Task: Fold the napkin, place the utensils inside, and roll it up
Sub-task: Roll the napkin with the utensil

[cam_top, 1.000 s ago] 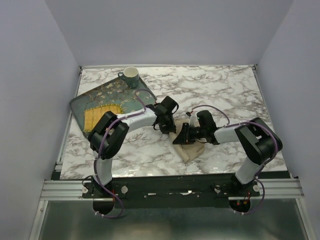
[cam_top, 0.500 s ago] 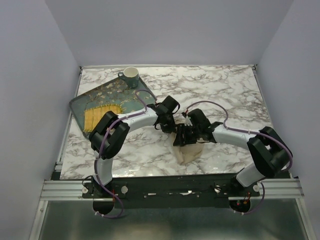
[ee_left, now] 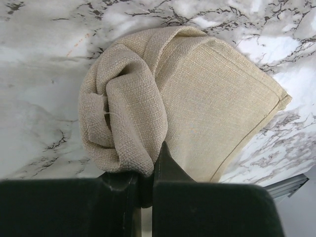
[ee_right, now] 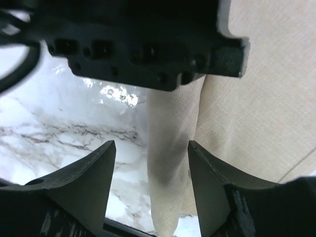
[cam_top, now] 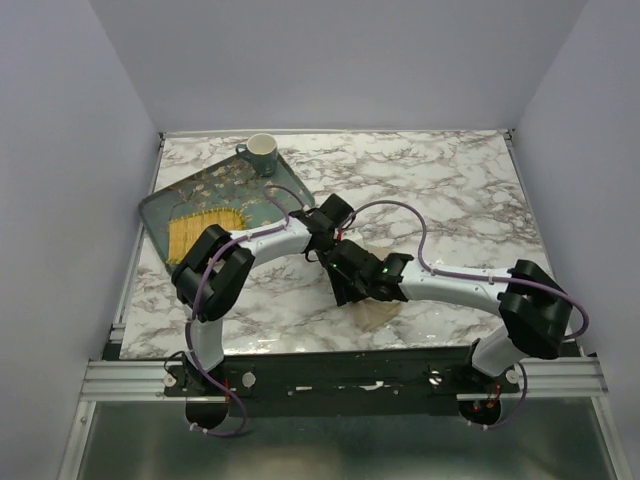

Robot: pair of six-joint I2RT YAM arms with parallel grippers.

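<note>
The beige napkin (ee_left: 207, 94) lies folded on the marble, its left side rolled into a thick bunch. In the top view only its lower part and a bit of its far part show around the arms. My left gripper (ee_left: 146, 169) is shut on the rolled side of the napkin; in the top view it (cam_top: 334, 236) sits just above the right gripper. My right gripper (ee_right: 150, 177) is open, its jaws to either side of the rolled edge of the napkin (ee_right: 173, 148) without touching it; in the top view it (cam_top: 347, 278) sits over the napkin. The spoon is hidden.
A dark teal floral tray (cam_top: 190, 190) lies at the back left with a yellow woven mat (cam_top: 205, 232) on it. A teal cup (cam_top: 262, 152) stands at the tray's far corner. The left gripper's black body (ee_right: 143, 44) fills the top of the right wrist view.
My right arm has reached left across the napkin until its gripper is right below the left gripper, covering most of the cloth. The left gripper has shifted only slightly.
</note>
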